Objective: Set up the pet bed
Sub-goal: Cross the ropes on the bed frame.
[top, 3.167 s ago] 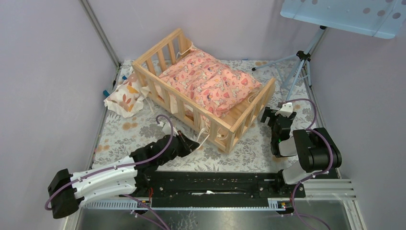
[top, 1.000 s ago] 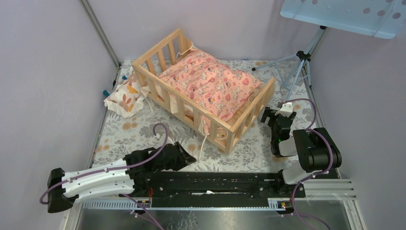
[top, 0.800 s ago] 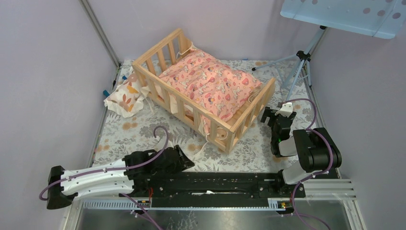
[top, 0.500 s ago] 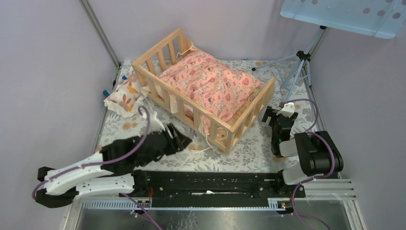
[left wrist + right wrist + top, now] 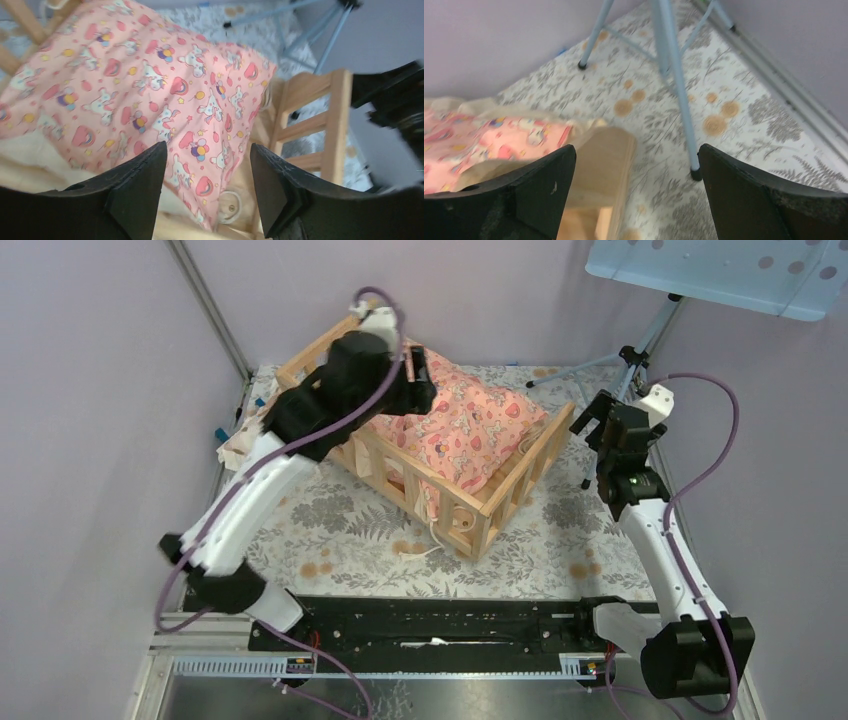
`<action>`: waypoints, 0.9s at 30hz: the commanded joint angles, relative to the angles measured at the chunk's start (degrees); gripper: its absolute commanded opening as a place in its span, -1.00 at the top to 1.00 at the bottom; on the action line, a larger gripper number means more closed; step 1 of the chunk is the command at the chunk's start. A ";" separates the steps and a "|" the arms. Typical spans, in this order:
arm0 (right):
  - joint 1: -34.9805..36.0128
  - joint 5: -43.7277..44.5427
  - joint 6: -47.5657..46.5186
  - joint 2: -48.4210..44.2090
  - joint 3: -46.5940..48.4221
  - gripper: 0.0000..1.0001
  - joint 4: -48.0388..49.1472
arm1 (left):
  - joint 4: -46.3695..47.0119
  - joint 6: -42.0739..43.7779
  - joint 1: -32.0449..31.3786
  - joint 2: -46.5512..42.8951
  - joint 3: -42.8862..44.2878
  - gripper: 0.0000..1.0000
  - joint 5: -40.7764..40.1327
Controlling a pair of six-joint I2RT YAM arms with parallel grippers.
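The pet bed [image 5: 530, 462] is set on the table [image 5: 330, 520], toward the 12 o'clock side in the top view. Its long sides run from 10 o'clock to 4 o'clock. Low wood rails are seen on its long sides and at its ends. A pink cushion [image 5: 470, 425] with little animals on it is laid inside the bed and fills it. A white string [image 5: 425, 545] is seen on the table just beside the bed, at 6 o'clock from it.

A small cream pillow [image 5: 238, 443] with orange leaves is lying on the table at 9 o'clock from the bed, partly hidden by the left arm.

The left end effector [image 5: 418, 380] is held over the 10 o'clock end of the bed. In the left wrist view its fingers [image 5: 142, 175] are spread wide, and nothing is held between them. The cushion [image 5: 150, 85] and a wood rail [image 5: 336, 115] are seen under it.

The right end effector [image 5: 597, 410] is held at 3 o'clock from the bed, near the end rail. Its fingers [image 5: 539, 175] are spread too, with nothing between them.

A light blue tripod [image 5: 630, 370] is standing at 2 o'clock from the bed.
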 commanded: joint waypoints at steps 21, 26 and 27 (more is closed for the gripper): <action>-0.14 -0.16 13.99 0.25 28.59 -0.99 -42.96 | -6.68 18.33 0.71 20.74 9.06 -0.24 23.09; -0.14 -8.99 9.09 7.30 35.87 -0.99 -47.03 | -6.20 19.38 0.53 21.43 8.96 -0.24 25.71; -0.14 -9.82 8.91 8.62 37.01 -0.99 -47.90 | -6.19 19.82 0.41 21.61 9.13 -0.24 25.59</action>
